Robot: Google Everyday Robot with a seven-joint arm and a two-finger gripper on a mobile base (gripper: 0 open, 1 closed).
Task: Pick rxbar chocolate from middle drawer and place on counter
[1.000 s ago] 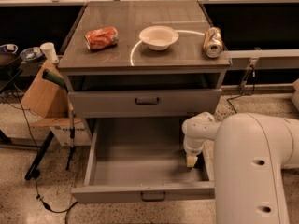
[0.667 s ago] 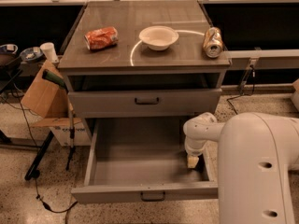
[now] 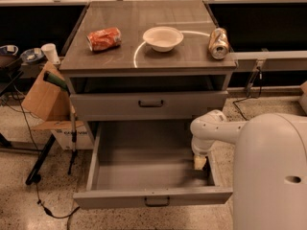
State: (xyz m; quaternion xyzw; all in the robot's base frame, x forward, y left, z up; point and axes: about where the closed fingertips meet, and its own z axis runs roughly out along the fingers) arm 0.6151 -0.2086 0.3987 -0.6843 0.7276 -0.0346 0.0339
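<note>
The middle drawer (image 3: 144, 176) is pulled wide open at the bottom of the cabinet and shows a smooth grey floor. My white arm reaches down into its right side. The gripper (image 3: 199, 163) hangs low by the drawer's right wall, near the floor. The rxbar chocolate is visible, held upright between the gripper's fingers. The counter (image 3: 115, 56) is the glossy grey-brown cabinet top with a pale curved ring line.
On the counter lie a crushed orange can (image 3: 104, 38), a white bowl (image 3: 163, 37) and a gold can (image 3: 218, 43). A shut shallower drawer (image 3: 148, 104) sits above the open one. A cardboard box (image 3: 45, 95) and a dark stand (image 3: 57, 123) are to the left.
The arm and gripper have shifted very slightly to the right inside the drawer. Nothing else has moved.
</note>
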